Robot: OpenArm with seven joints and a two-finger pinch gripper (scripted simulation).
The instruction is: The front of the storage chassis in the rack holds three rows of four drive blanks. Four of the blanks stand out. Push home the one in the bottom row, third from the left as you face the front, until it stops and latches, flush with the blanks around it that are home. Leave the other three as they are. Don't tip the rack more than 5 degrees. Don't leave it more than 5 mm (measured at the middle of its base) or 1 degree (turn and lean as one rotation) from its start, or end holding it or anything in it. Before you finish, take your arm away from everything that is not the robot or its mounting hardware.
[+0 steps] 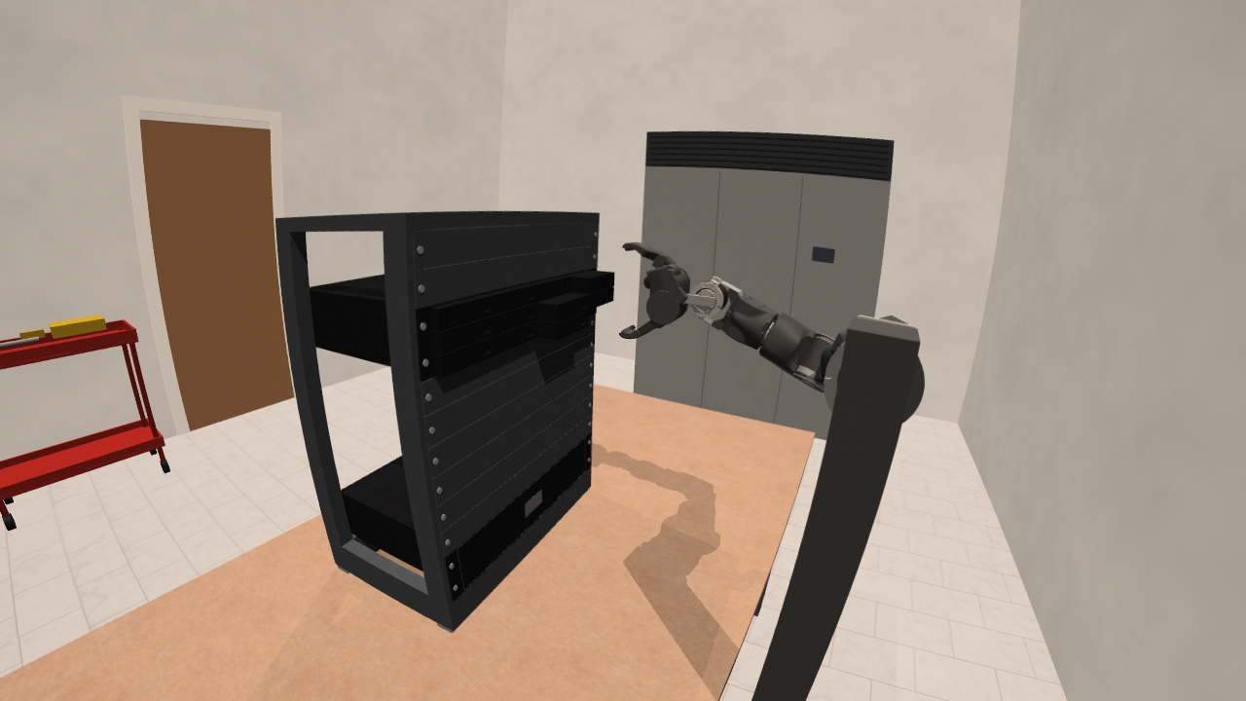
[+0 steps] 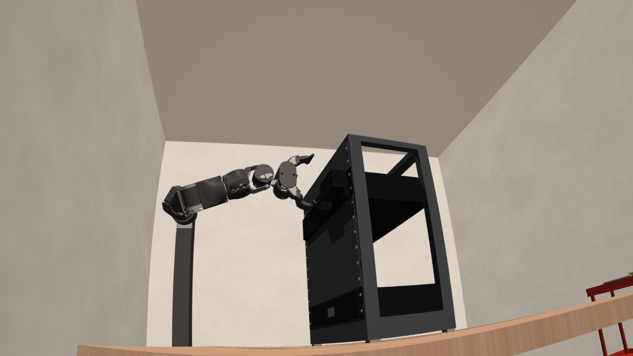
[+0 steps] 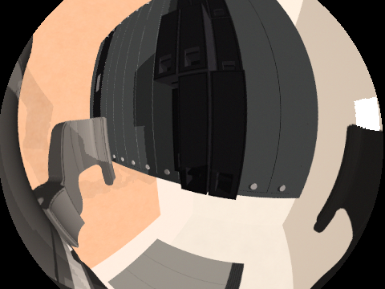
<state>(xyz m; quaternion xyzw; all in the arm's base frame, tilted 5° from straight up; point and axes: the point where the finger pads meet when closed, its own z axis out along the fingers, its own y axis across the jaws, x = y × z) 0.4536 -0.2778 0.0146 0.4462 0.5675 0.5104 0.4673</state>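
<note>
pale walls, a brown door (image 1: 213, 261) and a grey cabinet (image 1: 766, 270) frame a wooden table (image 1: 609, 540) on which a tall black rack (image 1: 348, 384) stands. high in the rack sits the storage chassis (image 1: 514, 322), its front a grid of dark drive blanks; several jut out near the right end, one at the top right corner (image 1: 597, 285) standing proudest in the top view.

beside that right end hangs the gripper (image 1: 642, 292), its two curved fingers spread as wide as they go, with nothing between them. in the exterior view the lower finger (image 2: 305, 203) looks very near the chassis front, perhaps touching it, though black on black makes that impossible to settle.

the target blank (image 1: 562, 333), bottom row and third from the left, appears to lie low in the cluster of protruding blanks; which dark block it is exactly is hard to tell. what matters for the push is this: the blank lies toward the rack and a little below the middle of the gripper, and its travel runs straight back into the chassis, along the rack's depth. the gripper seems to come in from the right at a slant rather than square to the front. a push along that slant could brush the neighbours that must stay out, or shove the rack sideways, so the contact should probably be squared to the front first.
</note>
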